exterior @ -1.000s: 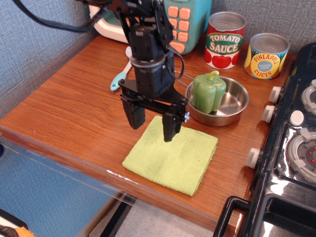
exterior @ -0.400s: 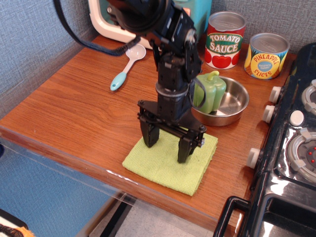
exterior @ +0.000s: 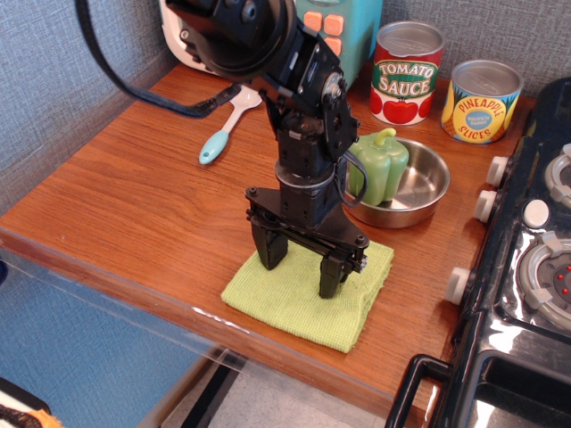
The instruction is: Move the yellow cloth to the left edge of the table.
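- Observation.image view: the black claw (exterior: 301, 272) points straight down over the yellow cloth (exterior: 308, 294), its two fingers spread wide apart, gripping nothing.
- Both fingertips (exterior: 270, 257) sit at the cloth's surface, one near its left corner, the other toward its right half; whether they press into the fabric cannot be told.
- That cloth lies flat on the bench (exterior: 152, 196), near the front edge and right of the middle, well apart from the left side.
- Just behind the cloth stands a steel pan (exterior: 419, 192) with a green bell pepper (exterior: 379, 165) upright in it.
- Behind the pan, by the back wall, stand a tomato sauce can (exterior: 406, 71) and a pineapple slices can (exterior: 482, 100), side by side.
- A spoon with a light blue handle (exterior: 223, 134) lies on the bench behind and left of the arm.
- At the right edge sits a black toy stove (exterior: 526, 285) with white knobs.
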